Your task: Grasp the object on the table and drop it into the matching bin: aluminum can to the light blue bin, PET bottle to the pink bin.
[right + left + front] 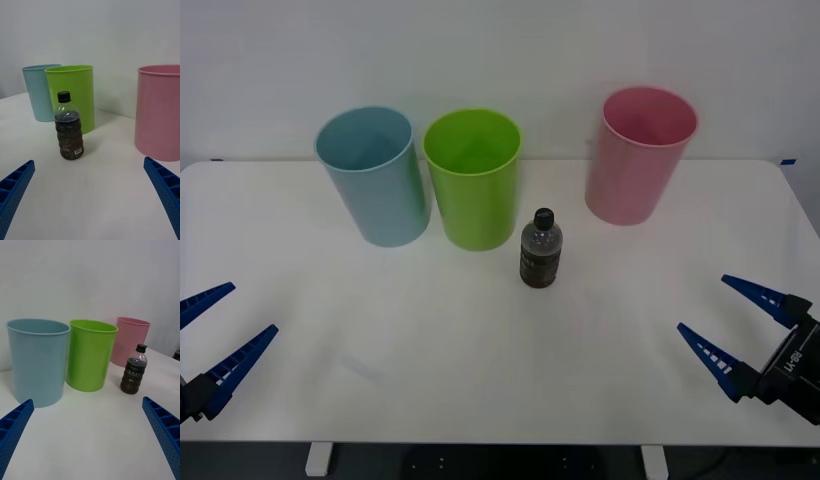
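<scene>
From my station I see the right gripper (728, 328) well above the near right corner of the white table (480, 360), with its two blue ribbed fingers spread wide apart and nothing between them; it touches no object. The left gripper (222, 328) sits in the same way at the near left corner, its fingers also spread wide and holding nothing. Both are well apart from the PET bottle (540, 250), which stands upright near the middle of the table, black cap on top, with dark brown liquid filling most of it and a dark label around its body. The bottle is just in front of the lime green bin (473, 180) and a little toward its right side, close but not touching as far as I can tell. To the left of the green bin stands the light blue bin (372, 177), very near to it; whether their walls touch I cannot tell. The pink bin (641, 155) stands alone toward the far right, clearly separated from the green one and from the bottle. All three bins are upright with open mouths, and in the part of their insides that I can see there is nothing.
</scene>
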You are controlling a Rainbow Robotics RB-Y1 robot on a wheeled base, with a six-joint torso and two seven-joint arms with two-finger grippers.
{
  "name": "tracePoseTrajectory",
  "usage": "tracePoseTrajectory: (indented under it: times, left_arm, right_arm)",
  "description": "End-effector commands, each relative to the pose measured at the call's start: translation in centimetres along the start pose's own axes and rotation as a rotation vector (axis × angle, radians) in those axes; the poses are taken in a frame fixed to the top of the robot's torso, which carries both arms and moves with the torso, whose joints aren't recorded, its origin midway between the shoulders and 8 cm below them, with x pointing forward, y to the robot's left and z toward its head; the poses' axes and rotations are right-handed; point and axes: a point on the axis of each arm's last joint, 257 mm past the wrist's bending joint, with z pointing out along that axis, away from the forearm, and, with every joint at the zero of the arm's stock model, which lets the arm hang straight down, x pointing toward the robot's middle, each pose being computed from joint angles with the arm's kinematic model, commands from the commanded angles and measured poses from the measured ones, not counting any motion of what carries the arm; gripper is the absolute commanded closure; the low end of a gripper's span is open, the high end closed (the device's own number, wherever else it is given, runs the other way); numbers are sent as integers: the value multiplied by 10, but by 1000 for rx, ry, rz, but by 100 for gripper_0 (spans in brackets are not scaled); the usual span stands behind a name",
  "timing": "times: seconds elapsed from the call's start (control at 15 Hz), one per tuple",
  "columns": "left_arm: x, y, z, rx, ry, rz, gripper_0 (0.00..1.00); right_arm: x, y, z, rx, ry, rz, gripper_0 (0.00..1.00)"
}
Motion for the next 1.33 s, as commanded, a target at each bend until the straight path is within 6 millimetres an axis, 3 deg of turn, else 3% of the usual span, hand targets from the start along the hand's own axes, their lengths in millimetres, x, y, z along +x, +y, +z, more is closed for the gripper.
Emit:
tracePoseTrajectory:
  times: [0.07, 0.67, 1.33]
  left_arm:
    - [0, 0, 0, 0, 0, 0, 0]
    - [0, 0, 0, 0, 0, 0, 0]
    - [0, 0, 0, 0, 0, 0, 0]
  right_arm:
    - [7, 0, 20, 7, 9, 3, 0]
    - [38, 0, 79, 9, 46, 16, 0]
    - [51, 16, 136, 27, 82, -15, 0]
